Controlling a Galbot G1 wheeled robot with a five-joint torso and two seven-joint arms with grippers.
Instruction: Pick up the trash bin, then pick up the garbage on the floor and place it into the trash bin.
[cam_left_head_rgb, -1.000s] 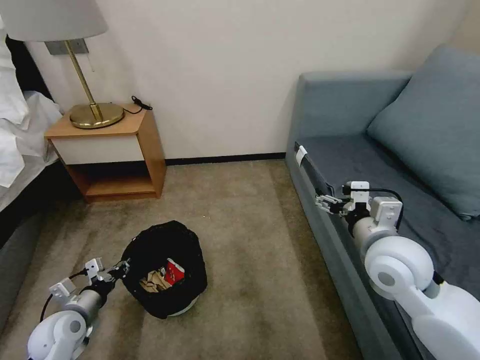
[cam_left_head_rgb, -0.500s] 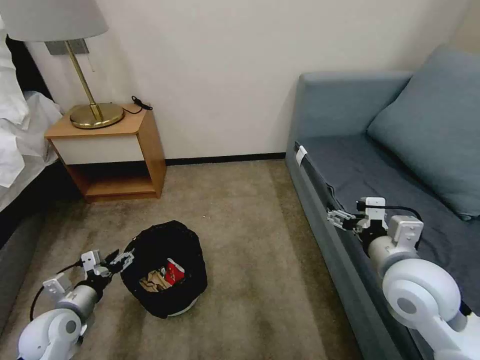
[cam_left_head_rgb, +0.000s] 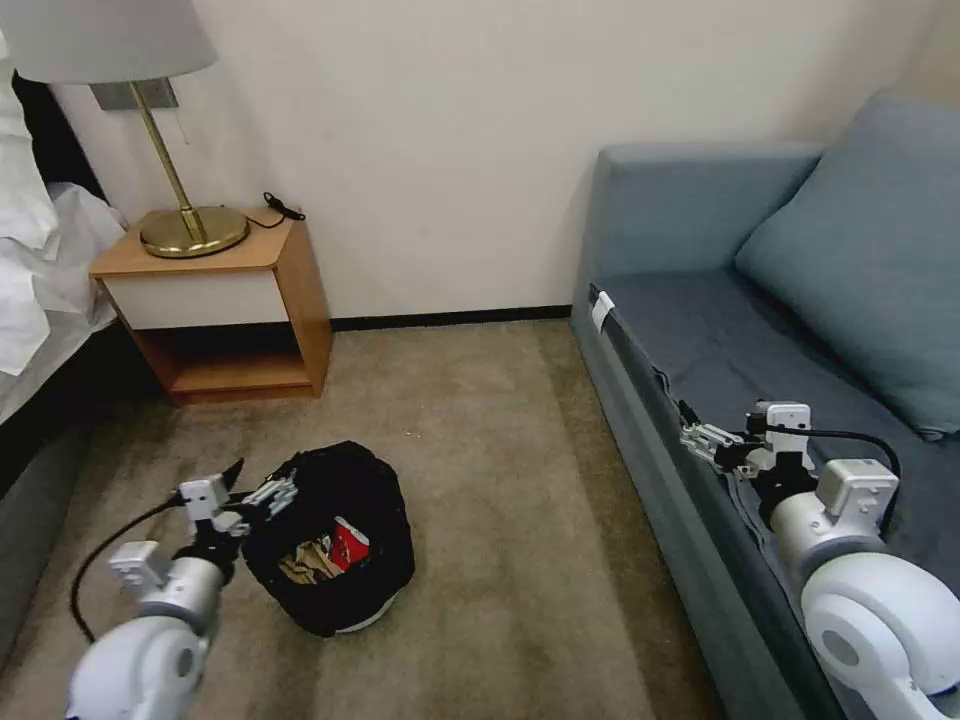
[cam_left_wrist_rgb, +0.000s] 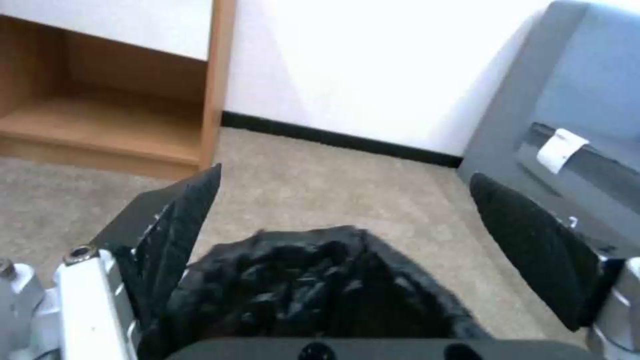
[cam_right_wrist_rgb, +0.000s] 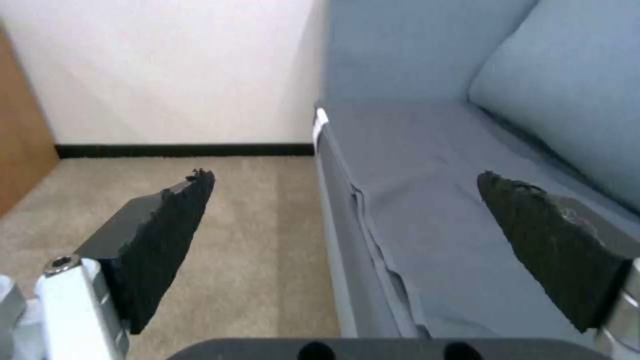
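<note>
Trash bin (cam_left_head_rgb: 335, 540) on the carpet with garbage (cam_left_head_rgb: 330, 552) inside; left end effector (cam_left_head_rgb: 255, 487) spread apart at its rim, right end effector (cam_left_head_rgb: 700, 435) apart over the sofa edge (cam_left_head_rgb: 640, 400).

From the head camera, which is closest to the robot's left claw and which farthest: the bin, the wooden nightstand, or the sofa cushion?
Measured from the open left gripper:
1. The trash bin, right beside it on the carpet.
2. The nightstand, farther off by the wall.
3. The sofa cushion, far across on the robot's right.
</note>
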